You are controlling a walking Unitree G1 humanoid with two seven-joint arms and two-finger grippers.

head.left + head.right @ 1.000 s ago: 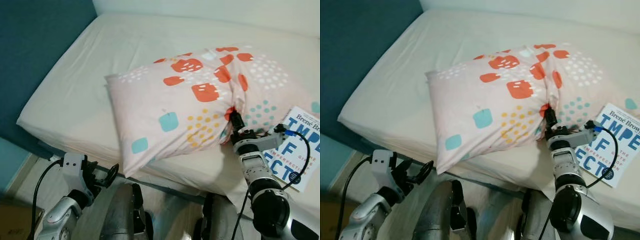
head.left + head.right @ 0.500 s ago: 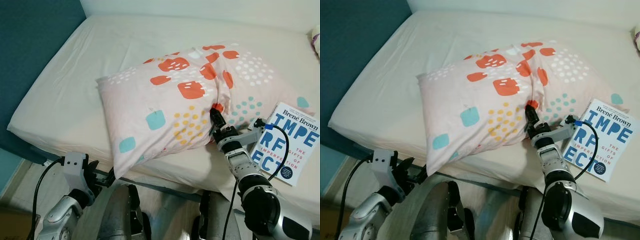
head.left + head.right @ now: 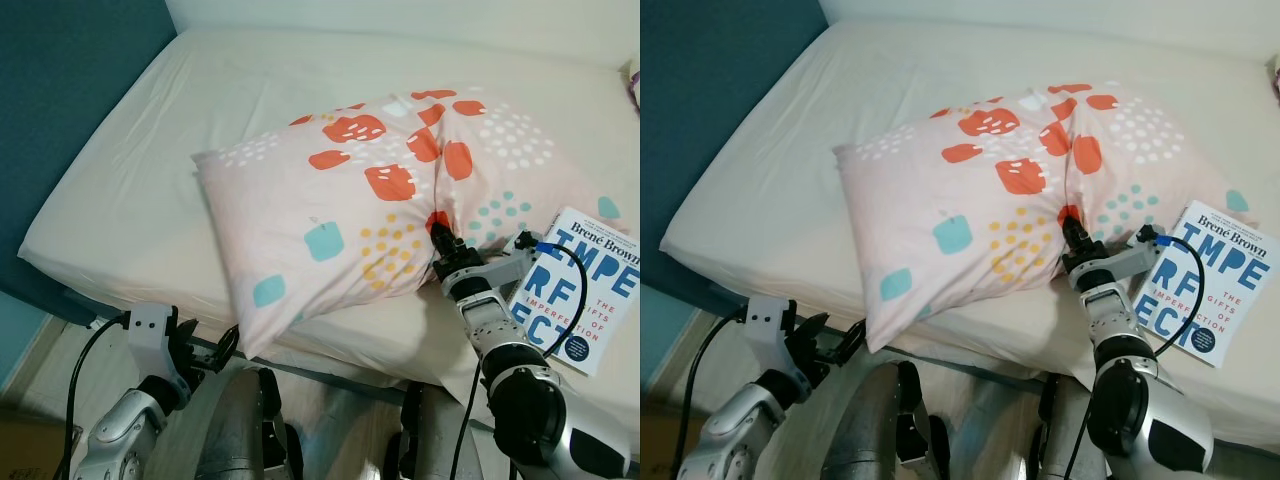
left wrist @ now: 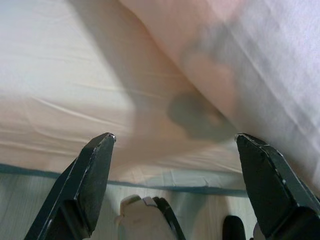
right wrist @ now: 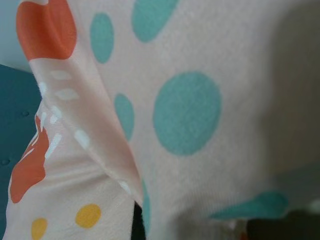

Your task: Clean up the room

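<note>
Left eye view: right gripper point(image 3: 441, 238) still clamped on pillow point(image 3: 380, 200), pillow in nearly the same place on bed point(image 3: 150, 170); repositioning under way. Left gripper point(image 4: 175, 185) spread, idle.

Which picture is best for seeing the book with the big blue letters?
The right eye view: the white paperback book with big blue letters lies whole on the cream bed sheet, beside the spotted pillow pinched by the right gripper. The left eye view cuts off its edge. The wrist views show pillow and sheet instead.
</note>
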